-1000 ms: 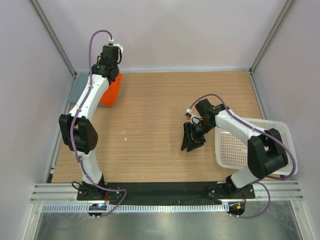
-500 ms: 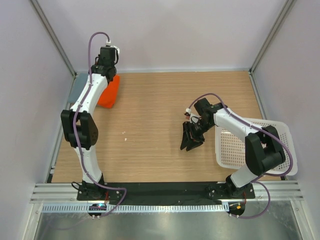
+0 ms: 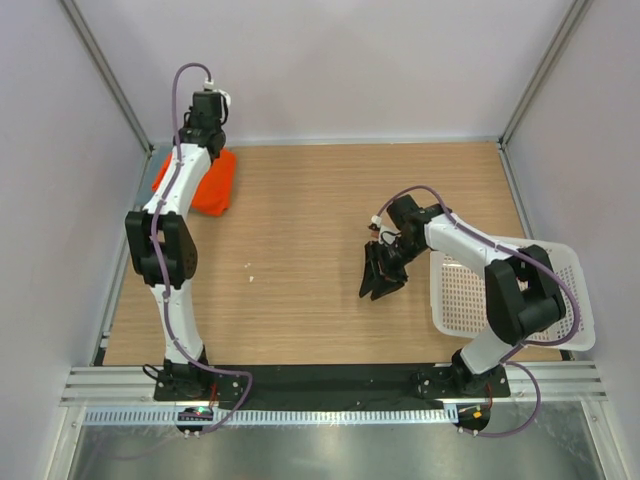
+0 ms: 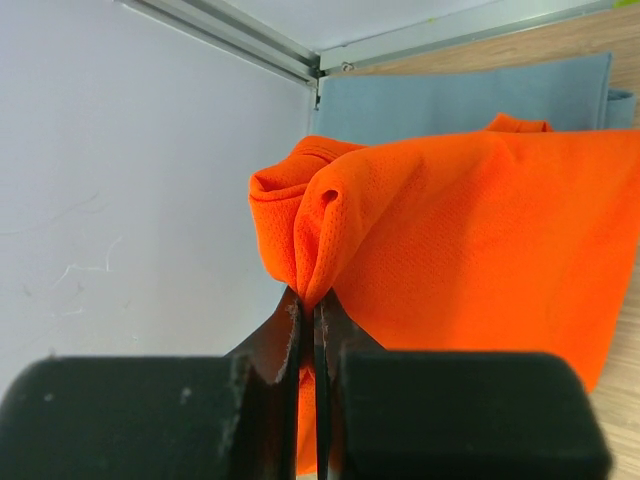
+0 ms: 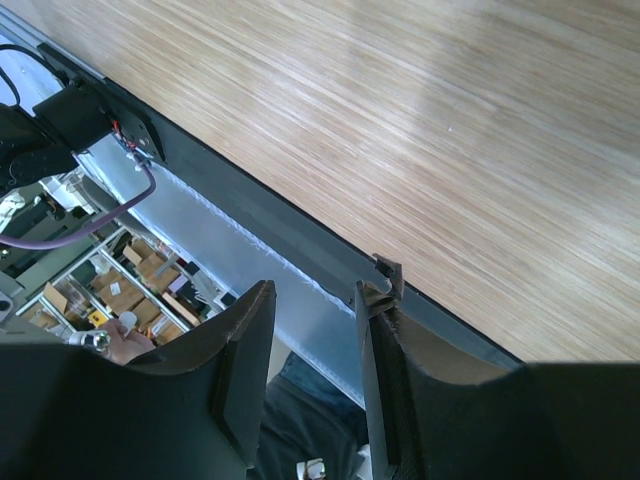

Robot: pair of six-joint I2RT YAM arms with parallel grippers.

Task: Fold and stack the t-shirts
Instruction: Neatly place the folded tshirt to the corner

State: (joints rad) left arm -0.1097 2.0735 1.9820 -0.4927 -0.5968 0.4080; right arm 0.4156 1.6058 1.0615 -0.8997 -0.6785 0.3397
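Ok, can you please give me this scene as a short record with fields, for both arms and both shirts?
left gripper: shut on a bunched edge of the orange t-shirt, at the far left corner
orange t-shirt: pinched edge raised, not folded flat
grey-blue t-shirt: lying flat behind the orange one
right gripper: open, holding nothing, over the bare table
basket: at the right side, beside the right arm

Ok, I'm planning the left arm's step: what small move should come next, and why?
Probably lower the left gripper and open its fingers: they pinch a bunched fold of the orange shirt, which lies partly over the grey-blue shirt at the far left corner, so release would likely settle the stack.
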